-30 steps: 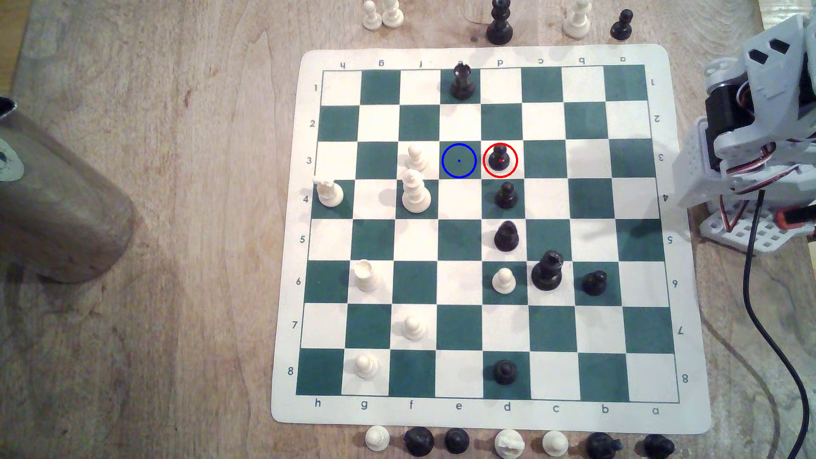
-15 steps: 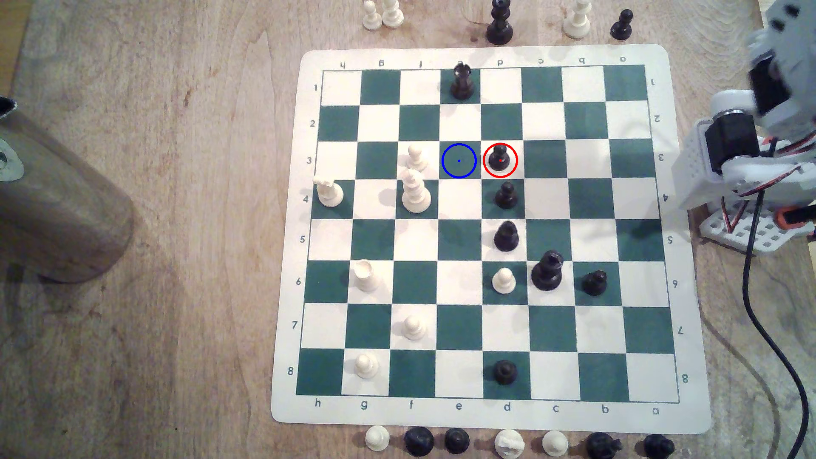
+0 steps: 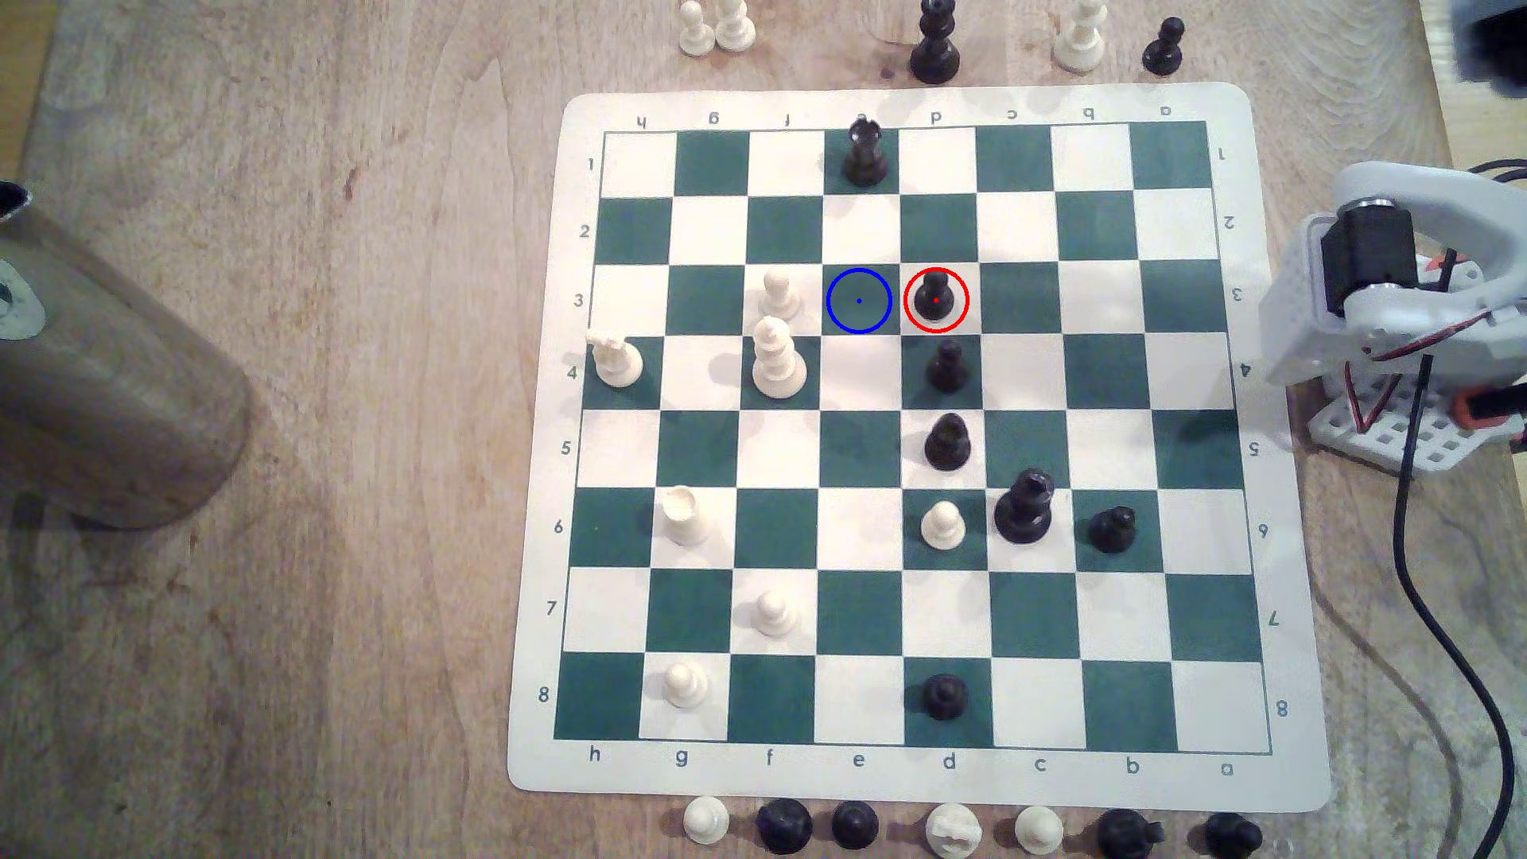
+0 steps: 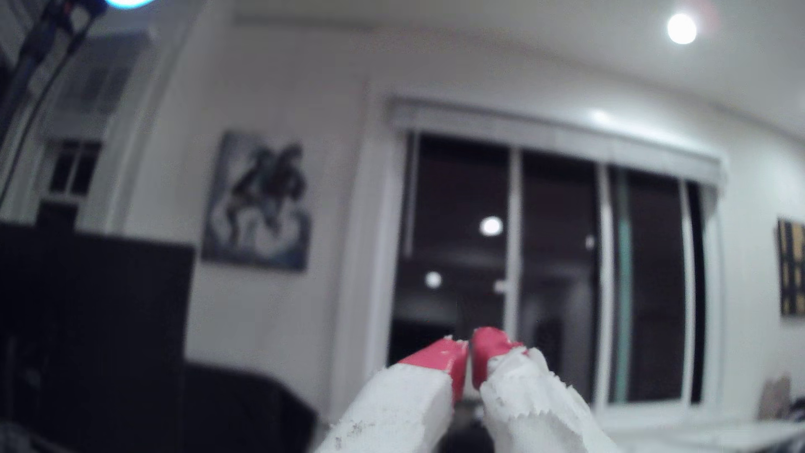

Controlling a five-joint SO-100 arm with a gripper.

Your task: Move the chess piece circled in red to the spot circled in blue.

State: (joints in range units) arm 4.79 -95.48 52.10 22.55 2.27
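The black pawn circled in red [image 3: 935,296] stands on a white square in row 3 of the green-and-white board [image 3: 1289,578]. Just to its left in the exterior view lies the dark green square with the blue ring [image 3: 858,301], bare. In the wrist view my gripper [image 4: 469,348] points up at a room wall and window, its red-tipped white fingers [image 4: 440,355] pressed together with nothing between them. The arm's base and lower joints [image 3: 1396,281] stand off the board's right edge in the exterior view, far from the pawn.
Other black pawns [image 3: 946,365] stand just below the ringed pawn, a black rook [image 3: 863,153] above the blue ring, white pieces [image 3: 777,359] to its left. Captured pieces line the board's top and bottom edges. A metal cylinder [image 3: 107,363] lies far left. A black cable [image 3: 1429,595] trails at right.
The arm's upper part has swung up and away toward the exterior view's top right corner, uncovering the base joints. No piece on the board has moved.
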